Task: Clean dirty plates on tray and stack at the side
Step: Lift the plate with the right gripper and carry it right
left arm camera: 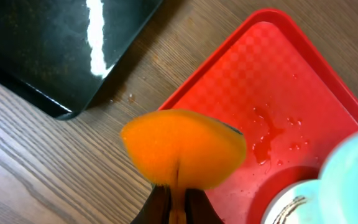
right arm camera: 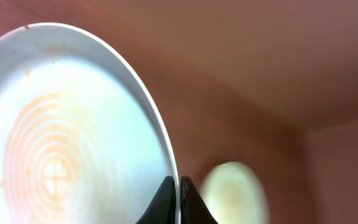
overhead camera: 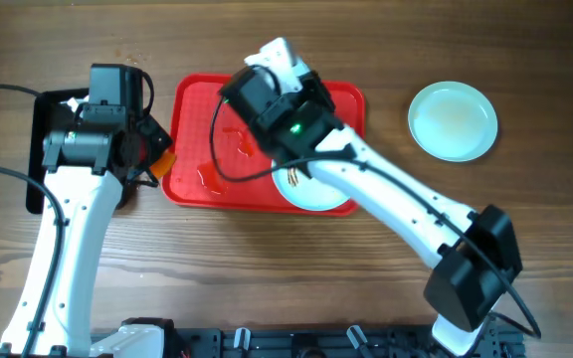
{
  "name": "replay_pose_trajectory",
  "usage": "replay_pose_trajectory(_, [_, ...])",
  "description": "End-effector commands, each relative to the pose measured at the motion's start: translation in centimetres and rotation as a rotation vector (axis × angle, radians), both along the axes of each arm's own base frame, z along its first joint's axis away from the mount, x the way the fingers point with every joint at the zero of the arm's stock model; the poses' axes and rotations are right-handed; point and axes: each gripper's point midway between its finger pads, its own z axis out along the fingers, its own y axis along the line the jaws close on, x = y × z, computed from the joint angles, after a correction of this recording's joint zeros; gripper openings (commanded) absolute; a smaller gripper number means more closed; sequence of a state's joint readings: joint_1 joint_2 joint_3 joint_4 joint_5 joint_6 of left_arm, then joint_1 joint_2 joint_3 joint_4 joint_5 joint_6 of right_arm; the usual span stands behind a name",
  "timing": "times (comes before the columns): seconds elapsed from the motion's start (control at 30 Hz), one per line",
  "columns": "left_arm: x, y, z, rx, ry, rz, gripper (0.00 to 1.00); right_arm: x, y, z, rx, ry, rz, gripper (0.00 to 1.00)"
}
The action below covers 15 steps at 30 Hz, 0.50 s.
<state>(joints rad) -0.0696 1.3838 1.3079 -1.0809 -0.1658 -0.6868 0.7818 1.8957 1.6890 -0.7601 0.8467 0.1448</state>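
Wooden tabletop (overhead camera: 525,60) under both arms. Nearest, a round white smeared plate (overhead camera: 316,197) lies at the near edge of the large red plastic tray (left arm camera: 272,74). Left jaws are clamped on a squashed orange sponge (left arm camera: 182,146) by the tray's left rim, near a glossy black tray (left arm camera: 48,43). Right jaws pinch the rim of a second white plate (right arm camera: 67,137), faintly ringed orange, over the red tray. Farther right, a third white plate (overhead camera: 453,120) rests on the wood.

Black rectangular tray (overhead camera: 40,149) L of red plastic tray (overhead camera: 192,129); one round white plate (overhead camera: 311,194) in its near-R part, second plate (overhead camera: 453,120) on wood table (overhead camera: 525,60), well R.
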Motion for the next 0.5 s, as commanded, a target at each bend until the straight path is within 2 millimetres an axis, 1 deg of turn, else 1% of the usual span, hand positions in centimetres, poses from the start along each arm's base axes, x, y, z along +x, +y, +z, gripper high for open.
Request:
replay_pose_trajectory(0.0, [0.0, -0.4, -0.7, -0.011, 0.011, -0.01, 0.04, 0.0, 0.2, 2.7, 0.501, 0.106, 0.03, 0.04])
replay_pose_trajectory(0.03, [0.0, -0.4, -0.8, -0.011, 0.012, -0.01, 0.04, 0.0, -0.1, 3.2, 0.556, 0.127, 0.043, 0.04])
replay_pose_trajectory(0.07, [0.0, -0.4, -1.0, -0.011, 0.015, -0.01, 0.04, 0.1, -1.0, 3.8, 0.622, 0.155, 0.056, 0.04])
replay_pose_trajectory(0.1, [-0.1, -0.4, -1.1, -0.011, 0.018, -0.01, 0.04, 0.4, -2.5, 4.2, 0.681, 0.185, 0.05, 0.04])
replay_pose_trajectory(0.17, [-0.1, -0.4, -1.2, -0.011, 0.021, -0.01, 0.04, 0.9, -6.2, 3.9, 0.743, 0.215, -0.046, 0.04])
replay_pose_trajectory(0.2, [-0.1, -0.4, -1.2, -0.011, 0.02, -0.011, 0.04, 1.1, -9.7, 3.1, 0.763, 0.229, -0.163, 0.04])
replay_pose_trajectory(0.27, [0.0, -0.5, -1.2, -0.012, 0.017, -0.011, 0.04, 1.1, -15.0, 1.2, 0.764, 0.259, -0.326, 0.04])
replay_pose_trajectory(0.3, [0.1, -0.6, -1.2, -0.017, 0.014, -0.013, 0.04, 1.0, -17.4, 0.2, 0.763, 0.271, -0.388, 0.04])
replay_pose_trajectory(0.33, [0.1, -0.6, -1.2, -0.019, 0.013, -0.013, 0.04, 0.9, -19.0, -0.6, 0.76, 0.277, -0.43, 0.04])
replay_pose_trajectory(0.37, [0.2, -0.6, -1.2, -0.019, 0.01, -0.013, 0.04, 0.7, -21.7, -2.0, 0.758, 0.281, -0.495, 0.04])
replay_pose_trajectory(0.47, [0.2, -0.6, -1.1, -0.019, 0.009, -0.014, 0.04, 0.2, -27.3, -5.1, 0.773, 0.26, -0.633, 0.04])
